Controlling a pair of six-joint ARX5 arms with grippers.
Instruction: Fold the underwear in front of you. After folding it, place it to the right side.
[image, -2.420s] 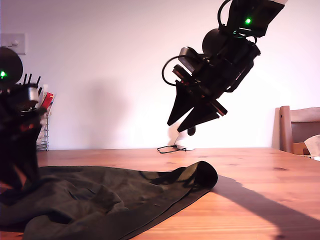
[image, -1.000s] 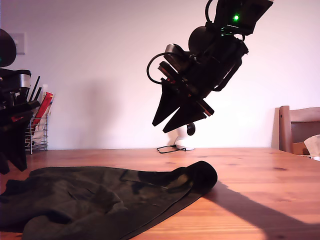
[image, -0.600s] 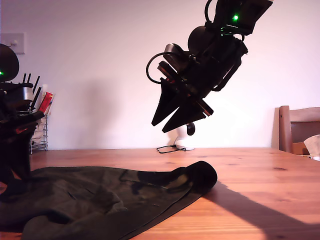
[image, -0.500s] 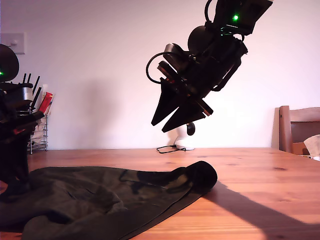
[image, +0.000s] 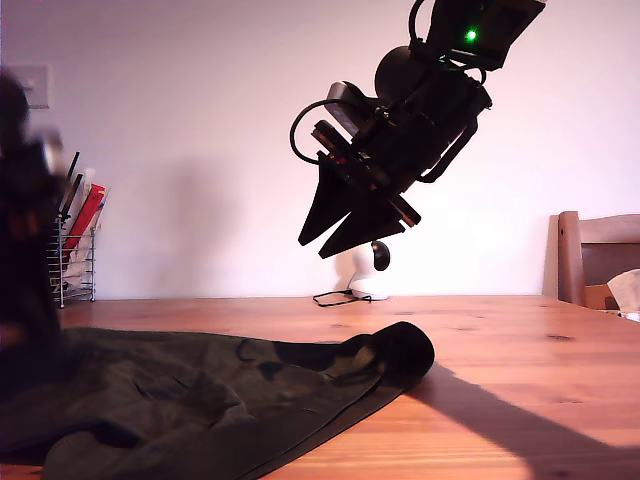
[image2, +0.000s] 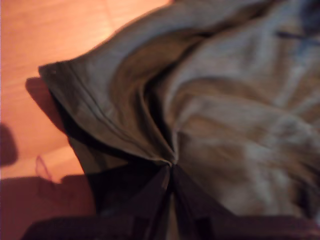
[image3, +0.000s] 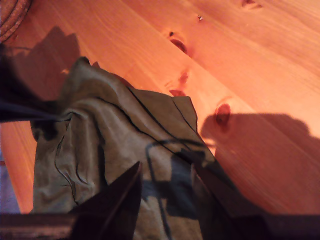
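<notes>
The underwear (image: 210, 400) is a dark olive, wrinkled garment spread on the wooden table (image: 520, 350) in the lower part of the exterior view's left, with one rolled end (image: 405, 350) near the middle. My first gripper (image2: 170, 172) is down at the cloth's end by the exterior view's left edge, shut on a pinched fold of the underwear (image2: 225, 115); that arm (image: 25, 230) is motion-blurred. My second gripper (image: 312, 250) hangs high above the garment, tilted downward, open and holding nothing. From above, the second wrist view shows the underwear (image3: 100, 145) with my second gripper (image3: 165, 185) over it.
A wire rack (image: 78, 250) with upright items stands at the back on the exterior view's left. A small white round camera (image: 365, 280) with a black cable sits at the table's far edge. A wooden chair (image: 598, 255) stands at the exterior view's right.
The first arm rose off the cloth, came back down onto its end and shut on a fold; it is now blurred in motion. The second arm drifted slightly toward the exterior view's left.
</notes>
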